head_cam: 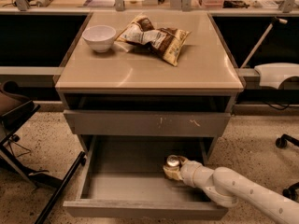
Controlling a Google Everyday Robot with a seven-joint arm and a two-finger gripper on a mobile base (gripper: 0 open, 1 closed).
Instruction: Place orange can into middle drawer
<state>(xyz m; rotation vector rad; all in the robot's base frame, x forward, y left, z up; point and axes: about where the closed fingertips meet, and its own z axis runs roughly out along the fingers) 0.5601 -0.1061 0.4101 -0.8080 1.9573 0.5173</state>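
camera view: jaws opening at orange can (173, 165) in middle drawer (131, 186), r side.

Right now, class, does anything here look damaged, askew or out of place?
The closed drawer front bears pale scratch marks right of centre. The snack bag lies crumpled on the tabletop. The gripper meets the orange can inside the open middle drawer.

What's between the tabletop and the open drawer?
Camera view: the scratched grey drawer front. Below, the gripper is at the orange can inside the middle drawer.
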